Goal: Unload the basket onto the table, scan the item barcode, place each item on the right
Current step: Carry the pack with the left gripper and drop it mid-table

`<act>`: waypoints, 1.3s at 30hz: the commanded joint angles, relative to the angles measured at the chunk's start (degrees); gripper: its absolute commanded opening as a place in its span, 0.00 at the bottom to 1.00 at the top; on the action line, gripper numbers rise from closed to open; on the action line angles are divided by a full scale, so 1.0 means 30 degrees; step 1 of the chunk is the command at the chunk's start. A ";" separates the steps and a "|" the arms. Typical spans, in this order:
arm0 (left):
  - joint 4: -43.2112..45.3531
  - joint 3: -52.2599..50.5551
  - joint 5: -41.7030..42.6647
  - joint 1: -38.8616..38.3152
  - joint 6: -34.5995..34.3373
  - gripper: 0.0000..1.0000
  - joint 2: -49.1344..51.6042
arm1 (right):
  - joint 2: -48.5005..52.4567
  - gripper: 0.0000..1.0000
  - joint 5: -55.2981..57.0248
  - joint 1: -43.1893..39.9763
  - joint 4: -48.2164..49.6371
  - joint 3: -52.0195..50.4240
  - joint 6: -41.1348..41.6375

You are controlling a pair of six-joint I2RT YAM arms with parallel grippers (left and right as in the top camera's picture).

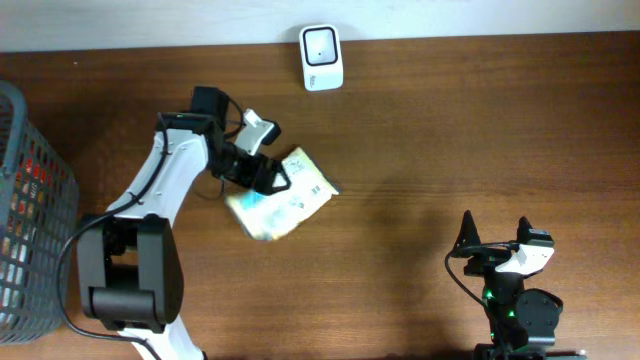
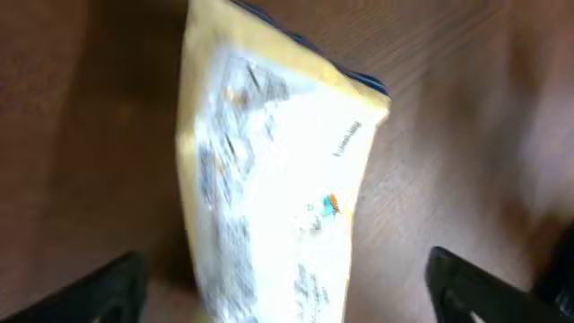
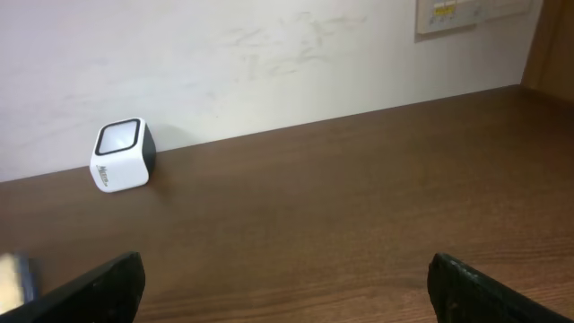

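The item, a white and yellow packet (image 1: pixel 287 194), lies on the brown table near its middle. My left gripper (image 1: pixel 266 176) sits at the packet's left end. In the left wrist view the packet (image 2: pixel 278 170) fills the space between the two black fingertips (image 2: pixel 112 289). They stand wide apart and do not touch it, so the left gripper (image 2: pixel 287 292) is open. The white scanner (image 1: pixel 321 57) stands at the table's far edge, also seen as the scanner (image 3: pixel 123 154) by the wall. My right gripper (image 1: pixel 497 240) rests open at the front right, with nothing between its fingers (image 3: pixel 99 287).
A grey wire basket (image 1: pixel 30 200) holding red items stands at the left edge. A white wall (image 3: pixel 269 63) runs behind the table's far edge. Bare wood (image 1: pixel 450 130) lies between the packet and the right arm.
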 commanded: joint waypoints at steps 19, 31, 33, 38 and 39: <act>-0.7133 1.3916 -1.1591 1.8731 -0.2790 1.00 -0.0816 | -0.0124 0.99 0.0175 -0.0109 -0.0015 -0.0175 -0.0138; -0.4801 0.9996 -0.6921 1.9853 0.4765 0.99 0.5515 | -0.0124 0.99 0.0175 -0.0109 -0.0015 -0.0175 -0.0138; -0.4430 0.9996 -0.6914 1.9846 0.4758 0.99 0.6120 | -0.0124 0.99 0.0182 -0.0109 -0.0015 -0.0175 -0.0138; -0.4226 0.9981 -0.7053 1.9846 0.4743 1.00 0.7519 | -0.0124 0.99 0.0175 -0.0109 -0.0015 -0.0175 -0.0138; -0.4262 0.9981 -0.7053 1.9846 0.4736 0.99 0.7628 | -0.0124 0.99 0.0175 -0.0109 -0.0015 -0.0175 -0.0138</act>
